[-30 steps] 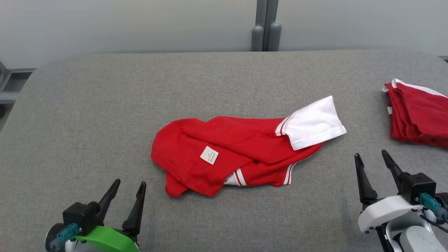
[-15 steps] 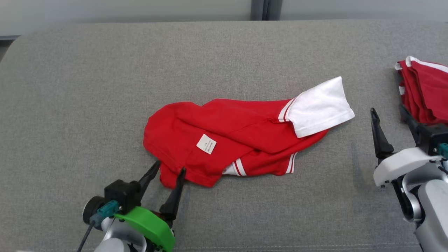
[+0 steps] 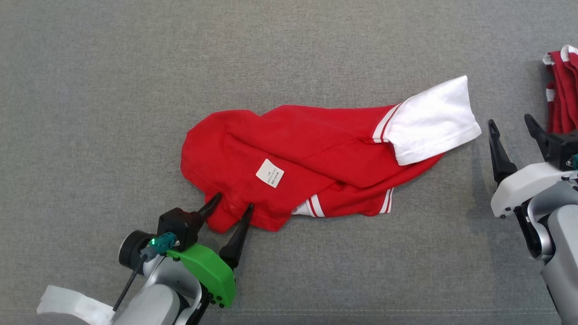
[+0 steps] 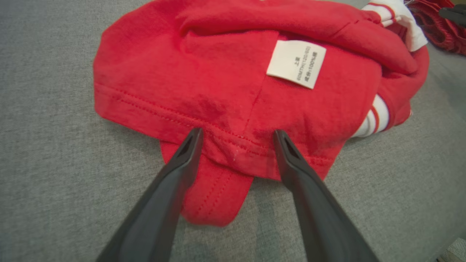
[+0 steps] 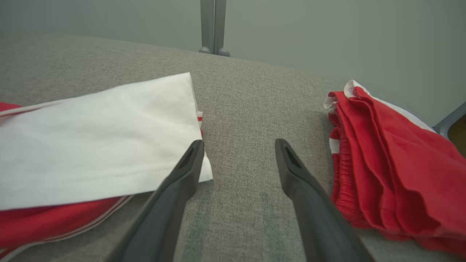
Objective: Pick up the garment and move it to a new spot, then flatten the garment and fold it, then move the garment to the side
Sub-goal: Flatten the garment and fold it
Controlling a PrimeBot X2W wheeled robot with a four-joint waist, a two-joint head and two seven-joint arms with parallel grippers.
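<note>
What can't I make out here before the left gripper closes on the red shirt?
Care label print: too small in the head view, blurred in the left wrist view.
Red folded pile: cut by the head view's right edge, partly behind the right gripper.
Red shirt, lower layers: covered by its own top folds.
Left gripper on the hem: touching or hovering, unclear in the left wrist view.

A grey fabric-covered table (image 3: 90, 90) stretches wide from left to right. At its right side lies a pile of folded red clothes (image 5: 393, 163) with white trim along the upper edge, several layers deep. Beyond the far edge stands a pale wall (image 5: 91, 18) with a grey upright post (image 5: 213, 25) against it. A white strap is wrapped on the left arm at the near left.
</note>
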